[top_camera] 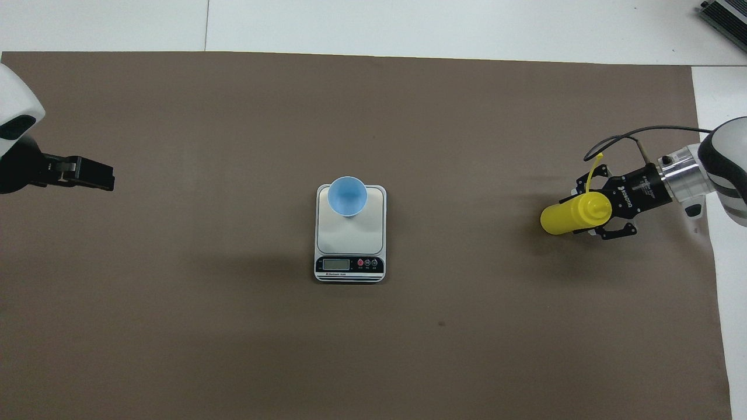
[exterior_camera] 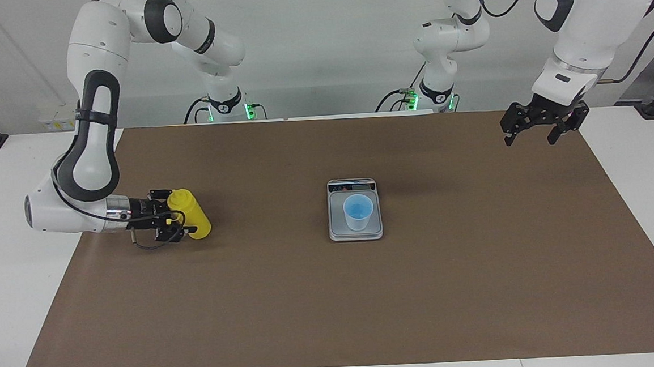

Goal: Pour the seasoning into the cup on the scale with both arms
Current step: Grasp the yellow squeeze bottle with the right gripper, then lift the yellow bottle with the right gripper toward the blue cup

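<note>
from left to right across the facing view: the right gripper (exterior_camera: 177, 222) reaches in sideways, its jaws set around the upper body of the bright yellow plastic squeeze bottle (exterior_camera: 191, 214), which stands on the brown mat (exterior_camera: 368, 294) toward the right arm's end of the table; whether the fingers already press the bottle cannot be told. mid-table, the small pale blue plastic cup (exterior_camera: 357, 211) stands on the flat silver-grey kitchen scale (exterior_camera: 356, 234). the left gripper (exterior_camera: 530, 131) waits with jaws wide and empty, raised over the mat's corner at the left arm's end. progress appears early: the bottle is not lifted, and carrying and pouring remain.
</note>
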Motion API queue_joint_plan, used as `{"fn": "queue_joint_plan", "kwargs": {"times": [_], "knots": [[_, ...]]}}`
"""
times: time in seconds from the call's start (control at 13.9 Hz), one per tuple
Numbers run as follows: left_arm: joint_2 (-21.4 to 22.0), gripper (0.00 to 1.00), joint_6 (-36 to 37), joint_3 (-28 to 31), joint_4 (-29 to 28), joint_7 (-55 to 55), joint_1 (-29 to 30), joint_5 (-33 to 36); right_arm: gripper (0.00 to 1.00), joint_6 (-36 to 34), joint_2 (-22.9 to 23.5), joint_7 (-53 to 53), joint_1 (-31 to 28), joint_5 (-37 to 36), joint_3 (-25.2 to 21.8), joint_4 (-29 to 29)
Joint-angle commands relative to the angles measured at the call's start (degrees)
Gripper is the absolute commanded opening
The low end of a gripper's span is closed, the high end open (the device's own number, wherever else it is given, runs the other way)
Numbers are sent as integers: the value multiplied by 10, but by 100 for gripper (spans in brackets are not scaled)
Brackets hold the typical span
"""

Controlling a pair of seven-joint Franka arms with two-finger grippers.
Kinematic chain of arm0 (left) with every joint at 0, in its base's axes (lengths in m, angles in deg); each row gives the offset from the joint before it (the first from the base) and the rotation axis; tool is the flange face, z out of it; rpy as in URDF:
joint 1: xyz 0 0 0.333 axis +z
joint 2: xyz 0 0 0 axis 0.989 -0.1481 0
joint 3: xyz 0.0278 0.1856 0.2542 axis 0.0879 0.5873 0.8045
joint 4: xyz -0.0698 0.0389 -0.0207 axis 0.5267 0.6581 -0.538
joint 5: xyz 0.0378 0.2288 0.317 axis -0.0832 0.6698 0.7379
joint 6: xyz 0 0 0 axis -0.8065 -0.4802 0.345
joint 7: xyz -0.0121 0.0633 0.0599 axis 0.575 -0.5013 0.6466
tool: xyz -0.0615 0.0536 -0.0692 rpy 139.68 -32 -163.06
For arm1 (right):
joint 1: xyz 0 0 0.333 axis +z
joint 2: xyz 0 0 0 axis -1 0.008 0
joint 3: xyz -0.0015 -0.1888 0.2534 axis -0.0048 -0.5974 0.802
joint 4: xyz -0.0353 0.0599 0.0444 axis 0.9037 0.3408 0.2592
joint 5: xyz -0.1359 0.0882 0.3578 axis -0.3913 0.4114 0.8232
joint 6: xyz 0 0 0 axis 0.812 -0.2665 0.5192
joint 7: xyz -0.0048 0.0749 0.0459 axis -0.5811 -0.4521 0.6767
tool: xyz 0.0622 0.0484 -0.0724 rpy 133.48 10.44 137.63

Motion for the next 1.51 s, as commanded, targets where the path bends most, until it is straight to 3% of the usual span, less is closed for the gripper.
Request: {"fn": "queue_joint_plan", "kwargs": {"times": [0.0, 0.43, 0.79, 1.08, 1.44], "knots": [[15, 100, -7, -3, -14, -8, 9, -8, 0, 20, -27, -41, -5, 19, 3, -20], [8, 100, 30, 0, 18, -5, 10, -19, 0, 92, -109, -168, 78, -9, 2, -23], [2, 100, 42, -1, 32, -10, 10, -8, 0, 208, -133, -331, 173, -71, 2, -7], [7, 100, 30, -1, 17, -11, 9, -9, 0, 286, -131, -437, 264, -213, 2, 11], [7, 100, 25, 0, 15, -7, 7, -9, 0, 368, -123, -516, 332, -380, 3, 23]]}}
